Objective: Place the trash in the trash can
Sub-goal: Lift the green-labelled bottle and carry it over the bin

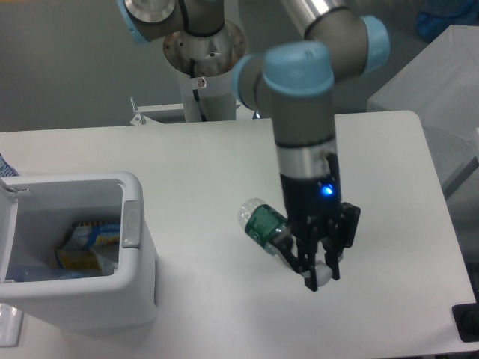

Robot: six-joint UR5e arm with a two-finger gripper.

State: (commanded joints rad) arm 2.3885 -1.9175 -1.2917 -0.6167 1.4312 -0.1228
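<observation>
The tool (317, 271) is shown clamped on the cap end of the crushed green-label bottle (263, 223), which is held tilted in the air above the middle of the white bench (194, 161). The white trash can (138, 288) is seen standing open at the bench's left edge, well apart from the bottle, with coloured packaging (86, 243) lying inside.

A white table (187, 161) before a grey floor (67, 67).
</observation>
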